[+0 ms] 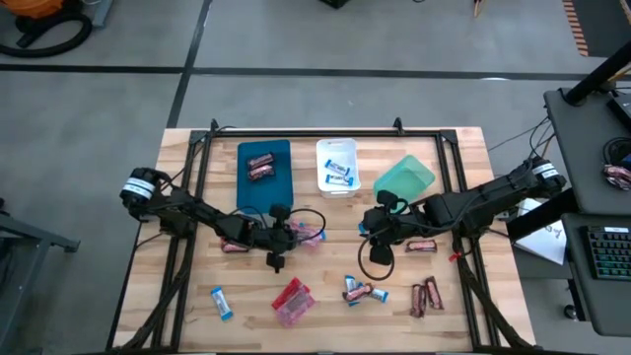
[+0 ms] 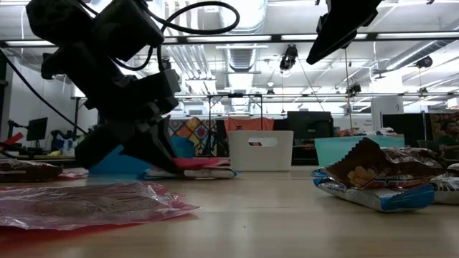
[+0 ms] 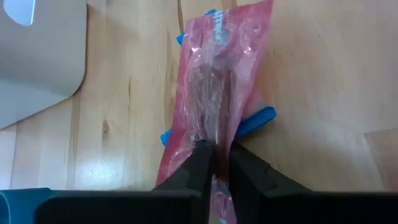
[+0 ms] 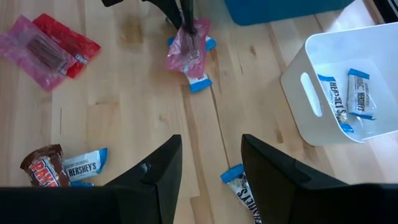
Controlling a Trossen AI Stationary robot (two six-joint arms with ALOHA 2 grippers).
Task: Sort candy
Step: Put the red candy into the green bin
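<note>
From above I see a wooden table (image 1: 325,296) with three trays along its far side: a blue tray (image 1: 281,187) holding two dark brown-red bars (image 1: 261,165), a white tray (image 1: 336,166) holding blue-and-white bars (image 1: 338,172), and a green tray (image 1: 404,177) tipped at an angle.

My left gripper (image 3: 216,163) sits near the table's middle, just in front of the blue tray. Its two fingers are pinched together on one end of a pink packet (image 3: 217,81). In the left wrist view the packet's long axis runs straight away from the fingers, its free end pointing forward from the gripper. It lies on top of a blue-wrapped piece (image 3: 255,119) that crosses beneath it at an angle, with blue ends showing on either side. In the low view the packet lies flat on the wood under the gripper.

My right gripper (image 4: 210,168) hangs above the table in front of the green tray, fingers spread apart with nothing between them.

Loose candy lies across the near half of the table. A red packet and a pink packet (image 1: 293,301) overlap near the front centre, tilted diagonally. A blue-and-white bar (image 1: 222,303) lies to their left, slanted. A small cluster of brown and blue pieces (image 1: 360,292) sits to their right, and two dark bars (image 1: 426,296) lie side by side near the right front, long axes running roughly front to back. One dark bar (image 1: 422,246) lies crosswise under the right arm, another (image 1: 233,246) under the left arm.
</note>
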